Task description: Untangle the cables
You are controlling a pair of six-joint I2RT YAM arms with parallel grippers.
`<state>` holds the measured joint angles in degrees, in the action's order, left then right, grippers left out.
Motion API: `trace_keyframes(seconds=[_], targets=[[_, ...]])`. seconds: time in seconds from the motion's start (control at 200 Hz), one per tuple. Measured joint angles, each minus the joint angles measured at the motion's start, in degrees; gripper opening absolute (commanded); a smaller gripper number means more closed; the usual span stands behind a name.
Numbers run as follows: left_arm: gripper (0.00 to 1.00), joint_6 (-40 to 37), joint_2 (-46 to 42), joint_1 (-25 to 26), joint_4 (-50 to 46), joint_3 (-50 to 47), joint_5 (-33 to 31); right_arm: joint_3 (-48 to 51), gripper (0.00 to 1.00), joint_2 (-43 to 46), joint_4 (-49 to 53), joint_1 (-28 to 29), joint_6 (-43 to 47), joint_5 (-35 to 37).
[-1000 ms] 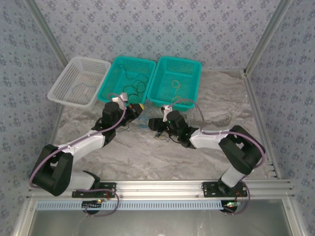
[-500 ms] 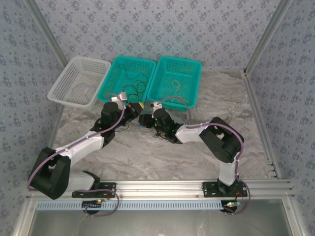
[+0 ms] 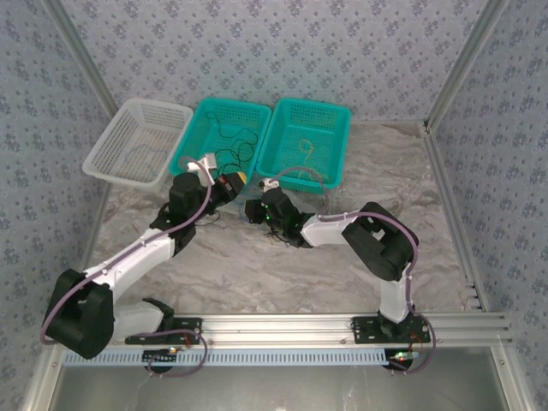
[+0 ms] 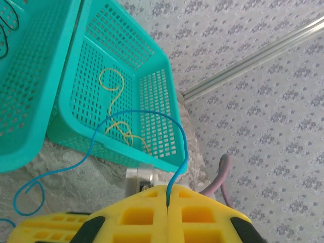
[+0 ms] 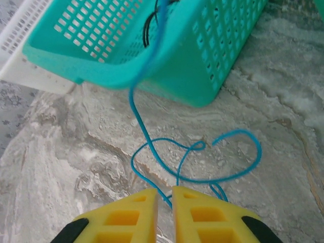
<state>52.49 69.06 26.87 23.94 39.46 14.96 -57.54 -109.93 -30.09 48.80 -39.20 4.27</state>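
Observation:
A thin blue cable (image 4: 136, 112) arcs up out of the seam of my left gripper (image 4: 167, 188), which is shut on its end. In the top view that left gripper (image 3: 233, 182) sits just in front of the teal baskets. The same blue cable (image 5: 238, 174) lies in loops on the marble table. One strand runs into the narrow gap of my right gripper (image 5: 165, 190), whose jaws stand slightly apart. The right gripper (image 3: 253, 211) is close beside the left one. A black cable (image 3: 231, 150) lies in the middle basket. A yellow cable (image 4: 114, 96) lies in the right basket.
Three baskets line the back: a white one (image 3: 103, 150), a middle teal one (image 3: 190, 141) and a right teal one (image 3: 342, 137). The teal basket wall (image 5: 167, 76) stands right in front of the right gripper. Metal frame rails edge the table.
The right arm has swung left until its gripper is beside the left one, and its jaws have narrowed around a blue strand. The left gripper has shifted slightly toward the baskets, still shut.

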Motion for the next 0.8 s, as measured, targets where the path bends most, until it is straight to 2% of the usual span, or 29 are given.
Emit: trace_keyframes(seconds=[0.275, 0.485, 0.675, 0.8], targets=[[0.00, -3.6, -2.7, -3.6, -2.9, 4.4, 0.4, 0.0, 0.15, 0.0, 3.8, 0.0, 0.0, 0.0], [0.00, -6.9, -3.0, -4.3, -5.6, 7.3, 0.7, 0.0, 0.15, -0.1, 5.8, 0.1, -0.1, 0.2], [0.00, -9.9, -3.1, -5.6, -7.8, 10.2, 0.7, 0.0, 0.18, -0.2, 7.7, 0.1, -0.5, 0.7], [0.00, -13.0, -4.0, -7.0, -11.8, 13.0, -1.8, 0.0, 0.26, -0.2, 8.3, 0.1, -1.1, 0.9]])
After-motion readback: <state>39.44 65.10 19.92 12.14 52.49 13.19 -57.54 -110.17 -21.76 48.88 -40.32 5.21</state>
